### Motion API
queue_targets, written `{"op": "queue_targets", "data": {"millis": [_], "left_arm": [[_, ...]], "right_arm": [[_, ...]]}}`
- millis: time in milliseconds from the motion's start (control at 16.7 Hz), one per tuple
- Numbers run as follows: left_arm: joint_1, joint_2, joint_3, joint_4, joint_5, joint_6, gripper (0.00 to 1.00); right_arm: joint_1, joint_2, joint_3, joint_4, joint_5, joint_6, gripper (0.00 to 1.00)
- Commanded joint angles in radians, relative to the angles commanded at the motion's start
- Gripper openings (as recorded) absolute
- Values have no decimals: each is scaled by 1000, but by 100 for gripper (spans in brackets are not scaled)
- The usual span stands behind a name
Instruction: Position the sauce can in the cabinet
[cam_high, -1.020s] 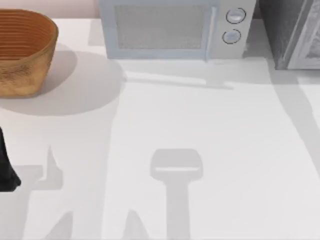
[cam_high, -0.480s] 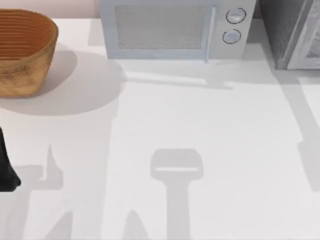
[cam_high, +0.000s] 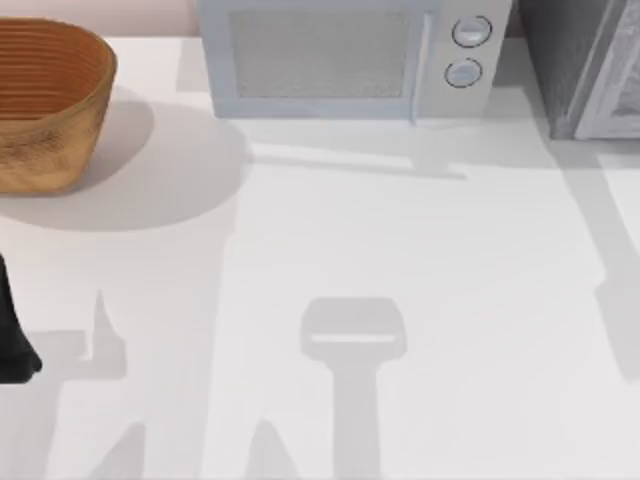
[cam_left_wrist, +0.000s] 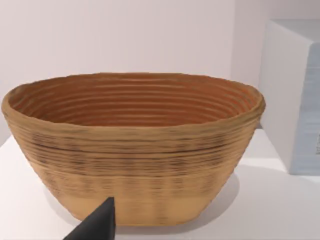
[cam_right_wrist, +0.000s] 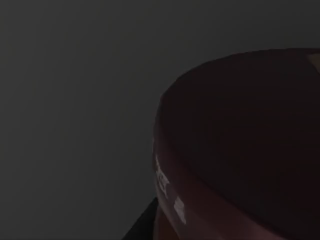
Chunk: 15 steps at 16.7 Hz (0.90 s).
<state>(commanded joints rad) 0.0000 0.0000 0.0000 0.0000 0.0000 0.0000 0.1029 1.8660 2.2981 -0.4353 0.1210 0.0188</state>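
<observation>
Pincer state on our right arm cannot be told: its wrist view is dark, the maroon-lidded round sauce can (cam_right_wrist: 240, 150) close before it. Rigid, light, smooth-sided, we judge; grip its sides below the lid. Our left arm (cam_high: 12, 340) idles at the desk's left.

Basket (cam_high: 45, 100): tan-brown, ribbed in horizontal bands. Microwave (cam_high: 345, 60): white, pale grey door, two round knobs. Cabinet (cam_high: 570, 60): grey, speckled. Counter (cam_high: 420, 250): white. Can (cam_right_wrist: 240, 150): dark maroon lid.

no text or label can be read.
</observation>
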Motion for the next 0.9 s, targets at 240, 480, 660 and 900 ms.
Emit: {"op": "queue_targets", "data": {"millis": [240, 480, 660, 900], "left_arm": [[0, 0, 0, 0, 0, 0, 100], [0, 0, 0, 0, 0, 0, 100], [0, 0, 0, 0, 0, 0, 100], [0, 0, 0, 0, 0, 0, 100]], "right_arm": [[0, 0, 0, 0, 0, 0, 60], [0, 0, 0, 0, 0, 0, 90], [0, 0, 0, 0, 0, 0, 100], [0, 0, 0, 0, 0, 0, 100]]}}
